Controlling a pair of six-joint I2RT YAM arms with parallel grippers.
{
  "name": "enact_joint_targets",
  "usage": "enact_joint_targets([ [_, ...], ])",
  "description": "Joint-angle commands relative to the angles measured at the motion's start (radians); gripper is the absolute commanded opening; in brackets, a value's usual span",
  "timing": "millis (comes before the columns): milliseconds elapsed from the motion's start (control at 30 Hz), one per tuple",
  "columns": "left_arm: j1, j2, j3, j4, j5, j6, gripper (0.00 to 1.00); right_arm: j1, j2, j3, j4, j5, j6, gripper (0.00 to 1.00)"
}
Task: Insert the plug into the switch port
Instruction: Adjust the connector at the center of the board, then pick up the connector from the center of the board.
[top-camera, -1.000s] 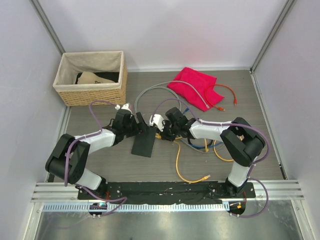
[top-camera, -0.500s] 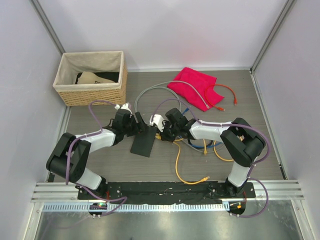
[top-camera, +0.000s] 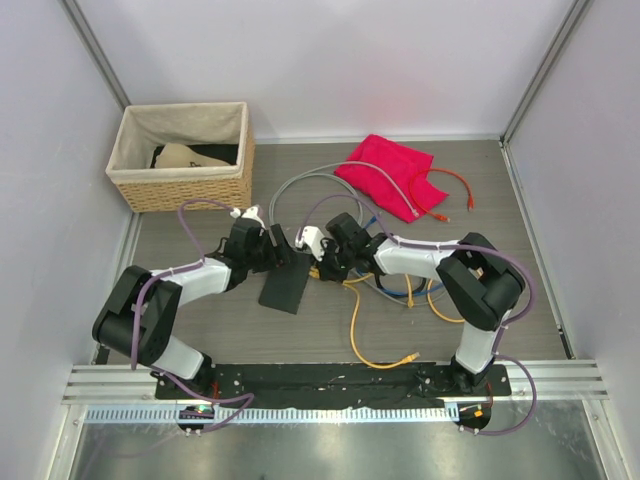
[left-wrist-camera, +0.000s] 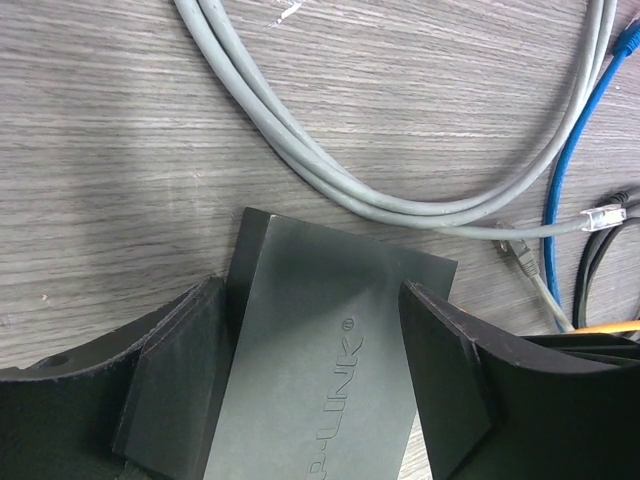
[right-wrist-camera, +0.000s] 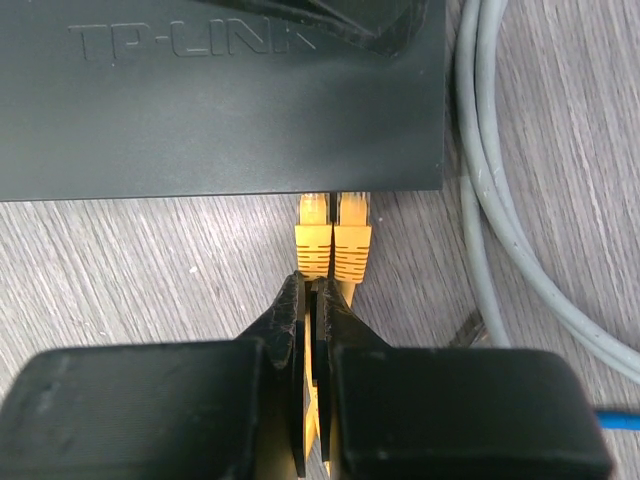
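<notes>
Grey wood-grain desk (top-camera: 200, 330), white walls (top-camera: 330, 60): we see both arms bent low, wrists meeting near the desk's centre, where the switch (top-camera: 285, 287) lies flat. The left gripper (top-camera: 281, 256) is open around the switch; the right gripper (top-camera: 322, 268) is pinched on a yellow cable (right-wrist-camera: 313, 290) just behind the plug (right-wrist-camera: 313, 235), whose tip meets the switch's port edge. We read "TP-LINK" on its top

grey wood-grain table (top-camera: 200, 320), plain white walls (top-camera: 330, 60).
</notes>
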Motion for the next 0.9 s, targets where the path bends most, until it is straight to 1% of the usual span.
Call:
enact_joint_targets([
  [0, -0.057, 0.048, -0.043, -0.151, 0.172, -0.04, 0.74, 0.053, 0.009, 0.125, 0.29, -0.078, 0.032, 0.01],
  [67, -0.057, 0.04, -0.041, -0.165, 0.143, -0.039, 0.76, 0.053, 0.003, 0.129, 0.245, -0.069, 0.027, 0.01],
  [100, -0.054, 0.026, -0.04, -0.186, 0.119, -0.037, 0.77, 0.053, -0.005, 0.125, 0.227, -0.052, 0.024, 0.04],
  [167, -0.05, 0.014, -0.026, -0.214, 0.034, -0.025, 0.79, 0.054, -0.035, 0.116, 0.164, -0.023, 0.024, 0.13],
  [200, -0.049, 0.0, -0.007, -0.254, 0.002, -0.019, 0.82, 0.053, -0.049, 0.096, 0.146, -0.001, 0.028, 0.19],
  [233, -0.047, -0.006, 0.0, -0.269, -0.067, -0.013, 0.82, 0.053, -0.084, 0.084, 0.115, 0.023, 0.047, 0.22],
  [267, -0.046, -0.012, 0.006, -0.283, -0.082, -0.004, 0.84, 0.053, -0.104, 0.068, 0.104, 0.037, 0.062, 0.25],
  [300, -0.044, -0.018, 0.023, -0.309, -0.131, 0.001, 0.86, 0.051, -0.123, 0.036, 0.101, 0.051, 0.074, 0.31],
  [367, -0.04, -0.041, 0.036, -0.329, -0.206, 0.009, 0.88, 0.048, -0.19, 0.013, 0.049, 0.103, 0.12, 0.38],
  [400, -0.038, -0.049, 0.045, -0.337, -0.23, 0.009, 0.91, 0.043, -0.216, -0.005, 0.04, 0.129, 0.14, 0.45],
  [433, -0.038, -0.07, 0.049, -0.341, -0.247, 0.01, 0.93, 0.042, -0.241, -0.012, 0.023, 0.211, 0.165, 0.47],
  [467, -0.038, -0.081, 0.056, -0.349, -0.271, 0.007, 0.95, 0.039, -0.288, -0.016, 0.011, 0.253, 0.206, 0.51],
  [500, -0.04, -0.096, 0.074, -0.373, -0.274, 0.003, 0.97, 0.027, -0.308, -0.019, -0.002, 0.304, 0.234, 0.53],
  [533, -0.038, -0.13, 0.083, -0.386, -0.274, -0.001, 0.98, 0.021, -0.33, -0.018, -0.031, 0.409, 0.257, 0.55],
  [567, -0.038, -0.155, 0.091, -0.412, -0.273, -0.004, 1.0, 0.01, -0.368, -0.013, -0.048, 0.462, 0.303, 0.58],
  [600, -0.04, -0.182, 0.109, -0.429, -0.273, -0.011, 1.0, -0.018, -0.382, -0.01, -0.068, 0.494, 0.318, 0.59],
  [633, -0.038, -0.242, 0.118, -0.447, -0.273, -0.016, 1.0, -0.036, -0.397, -0.009, -0.103, 0.522, 0.332, 0.59],
  [667, -0.038, -0.274, 0.14, -0.485, -0.27, -0.019, 1.0, -0.058, -0.422, -0.009, -0.121, 0.523, 0.363, 0.59],
  [733, -0.04, -0.348, 0.161, -0.534, -0.264, -0.025, 1.0, -0.119, -0.444, -0.018, -0.166, 0.495, 0.38, 0.59],
  [767, -0.04, -0.418, 0.186, -0.592, -0.253, -0.024, 1.0, -0.13, -0.451, -0.027, -0.181, 0.482, 0.384, 0.59],
  [833, -0.04, -0.495, 0.217, -0.657, -0.239, -0.004, 1.0, -0.15, -0.473, -0.042, -0.21, 0.476, 0.384, 0.59],
  [867, -0.04, -0.564, 0.244, -0.72, -0.231, 0.013, 1.0, -0.165, -0.474, -0.056, -0.217, 0.471, 0.41, 0.59],
])
